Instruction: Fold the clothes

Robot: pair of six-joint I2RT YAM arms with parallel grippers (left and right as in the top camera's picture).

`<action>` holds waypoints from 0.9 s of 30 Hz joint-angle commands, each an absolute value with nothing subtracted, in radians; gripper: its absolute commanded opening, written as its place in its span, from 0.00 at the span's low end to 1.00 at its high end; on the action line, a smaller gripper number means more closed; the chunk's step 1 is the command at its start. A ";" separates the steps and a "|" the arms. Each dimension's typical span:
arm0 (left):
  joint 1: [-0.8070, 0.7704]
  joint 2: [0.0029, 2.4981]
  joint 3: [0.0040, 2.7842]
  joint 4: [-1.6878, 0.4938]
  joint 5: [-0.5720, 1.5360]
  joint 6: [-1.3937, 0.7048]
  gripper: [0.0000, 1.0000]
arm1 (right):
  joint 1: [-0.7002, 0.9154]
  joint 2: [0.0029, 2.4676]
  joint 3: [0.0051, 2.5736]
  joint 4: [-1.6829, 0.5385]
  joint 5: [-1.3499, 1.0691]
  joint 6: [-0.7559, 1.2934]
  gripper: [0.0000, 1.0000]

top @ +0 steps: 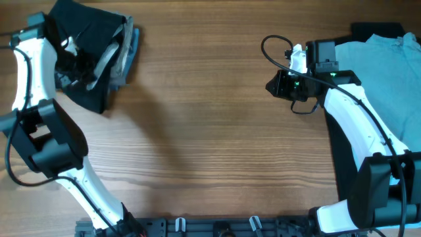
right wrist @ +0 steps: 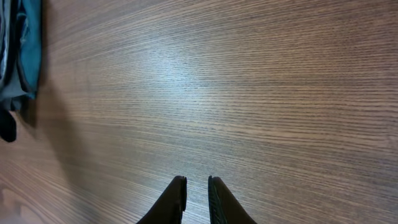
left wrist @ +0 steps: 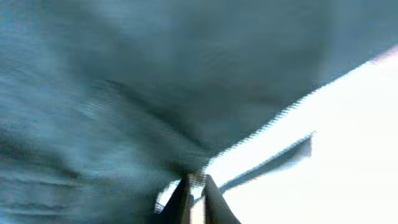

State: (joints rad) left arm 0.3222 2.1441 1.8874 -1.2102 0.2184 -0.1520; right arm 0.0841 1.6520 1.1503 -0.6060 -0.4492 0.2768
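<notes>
Left gripper (left wrist: 196, 182) clamped on the heaped clothes (top: 99, 39), pick-up looks underway; next it wants a lift and spread, right gripper (right wrist: 197, 186) closed, empty.

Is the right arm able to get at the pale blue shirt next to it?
Probably yes: the pale blue shirt lies flat beside and partly under the right arm, nothing piled on it, though the right gripper points away.

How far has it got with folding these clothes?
Early, I'd say. Possibly done: the light-blue T-shirt lies flat at the right edge, though I cannot tell if it is folded. In hand: the left hand is pinched on fabric of the crumpled heap of clothes, top left. The right hand hangs shut and empty over bare table. To do: that heap, black garment included.
</notes>
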 commanded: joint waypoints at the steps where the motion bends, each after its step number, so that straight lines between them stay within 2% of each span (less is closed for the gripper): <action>1: 0.303 1.996 1.992 -1.180 0.253 -0.134 0.19 | 0.087 1.645 1.148 -0.607 -0.466 0.290 0.17; 2: 0.303 1.976 1.994 -1.141 0.253 -0.134 0.18 | 0.087 1.645 1.148 -0.606 -0.465 0.291 0.17; 5: 0.291 1.972 1.993 -1.010 0.251 -0.134 0.08 | 0.087 1.645 1.148 -0.603 -0.465 0.291 0.17; 8: 0.249 2.059 1.977 -0.881 0.204 -0.134 0.07 | 0.087 1.645 1.148 -0.608 -0.466 0.291 0.17; 12: 0.196 2.231 1.974 -0.828 0.166 -0.114 0.31 | 0.087 1.634 1.148 -0.646 -0.477 0.266 0.17; 13: 0.188 2.254 1.974 -0.835 0.166 -0.110 0.38 | 0.087 1.627 1.148 -0.650 -0.477 0.255 0.17; 14: 0.179 2.271 1.974 -0.846 0.166 -0.108 0.52 | 0.087 1.606 1.148 -0.656 -0.477 0.234 0.15; 17: 0.167 2.241 1.992 -0.886 0.166 -0.093 0.70 | 0.087 1.505 1.148 -0.650 -0.472 0.234 0.10; 23: 0.162 1.926 2.149 -1.142 0.167 0.003 0.75 | 0.088 1.144 1.148 -0.643 -0.411 0.168 0.10; 24: 0.158 1.853 2.149 -1.175 0.167 0.033 0.75 | 0.088 1.081 1.148 -0.643 -0.412 0.146 0.13; 25: 0.152 1.788 2.149 -1.214 0.167 0.057 0.75 | 0.088 1.026 1.148 -0.644 -0.412 0.132 0.22; 26: 0.146 1.732 2.149 -1.254 0.167 0.073 0.79 | 0.088 0.974 1.148 -0.644 -0.412 0.131 0.44; 27: 0.141 1.673 2.149 -1.305 0.167 0.071 1.00 | 0.088 0.924 1.148 -0.645 -0.412 0.132 0.71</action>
State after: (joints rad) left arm 0.1585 1.8519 2.1208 -1.2259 0.1677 -0.0017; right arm 0.0841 1.0416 1.1469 -0.6441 -0.4290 0.1787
